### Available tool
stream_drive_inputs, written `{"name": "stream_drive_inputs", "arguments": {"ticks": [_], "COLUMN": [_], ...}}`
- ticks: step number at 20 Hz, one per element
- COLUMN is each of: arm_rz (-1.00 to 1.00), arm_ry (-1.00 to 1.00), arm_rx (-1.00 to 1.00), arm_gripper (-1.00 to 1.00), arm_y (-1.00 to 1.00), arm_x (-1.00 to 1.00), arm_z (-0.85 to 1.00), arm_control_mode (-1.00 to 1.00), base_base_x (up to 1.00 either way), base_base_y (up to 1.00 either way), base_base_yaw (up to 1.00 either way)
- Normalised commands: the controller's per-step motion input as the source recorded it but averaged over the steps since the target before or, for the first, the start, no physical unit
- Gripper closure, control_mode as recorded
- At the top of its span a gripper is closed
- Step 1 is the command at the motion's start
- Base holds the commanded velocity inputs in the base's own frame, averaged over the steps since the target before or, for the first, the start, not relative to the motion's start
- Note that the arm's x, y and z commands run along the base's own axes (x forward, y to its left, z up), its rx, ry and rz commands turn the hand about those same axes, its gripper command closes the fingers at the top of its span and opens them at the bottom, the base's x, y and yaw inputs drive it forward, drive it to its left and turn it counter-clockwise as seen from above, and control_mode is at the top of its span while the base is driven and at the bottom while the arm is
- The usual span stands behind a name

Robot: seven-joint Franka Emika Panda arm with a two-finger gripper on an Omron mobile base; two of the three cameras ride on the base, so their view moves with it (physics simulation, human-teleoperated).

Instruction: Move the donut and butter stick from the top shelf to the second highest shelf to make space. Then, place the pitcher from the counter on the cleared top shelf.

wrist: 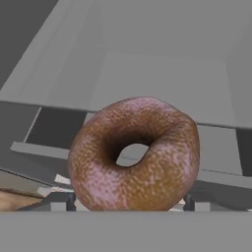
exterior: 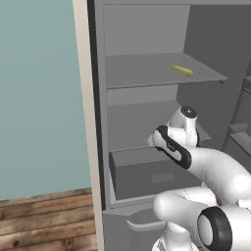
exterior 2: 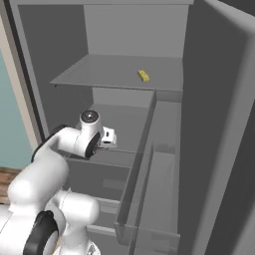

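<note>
The brown glazed donut (wrist: pixel 135 155) hangs upright between my fingertips in the hand view, with my gripper (wrist: pixel 128 201) shut on its two sides. My hand (exterior 2: pixel 106 136) sits just in front of the second highest shelf (exterior: pixel 130 128), whose grey plate (wrist: pixel 162 83) stretches away behind the donut. The yellow butter stick (exterior: pixel 182 70) lies on the right part of the top shelf (exterior: pixel 142 68), also seen as the butter stick (exterior 2: pixel 143 75) nearer the shelf's front than its back. The pitcher and the counter are out of view.
A boxy grey drawer (exterior: pixel 147 176) sits under the second shelf. The open fridge door with its grey bins (exterior 2: pixel 159 164) stands close on the right. The fridge's left wall (exterior: pixel 98 98) and a teal room wall (exterior: pixel 39 88) bound the left side.
</note>
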Motion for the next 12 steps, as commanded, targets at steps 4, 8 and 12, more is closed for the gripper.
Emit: {"name": "stream_drive_inputs", "arguments": {"ticks": [4,8,12], "arm_rz": [0.0,0.0,0.0], "arm_ry": [0.0,0.0,0.0], "arm_rx": [0.0,0.0,0.0], "arm_gripper": [1.0,1.0,1.0], "arm_y": [0.03,0.07,0.1], "arm_x": [0.59,0.62,0.61], "arm_z": [-0.15,-0.06,-0.08], "arm_control_mode": [-1.0,-1.0,-1.0], "base_base_x": [0.0,0.0,0.0], "base_base_y": [0.0,0.0,0.0], "base_base_yaw": [0.0,0.0,0.0]}}
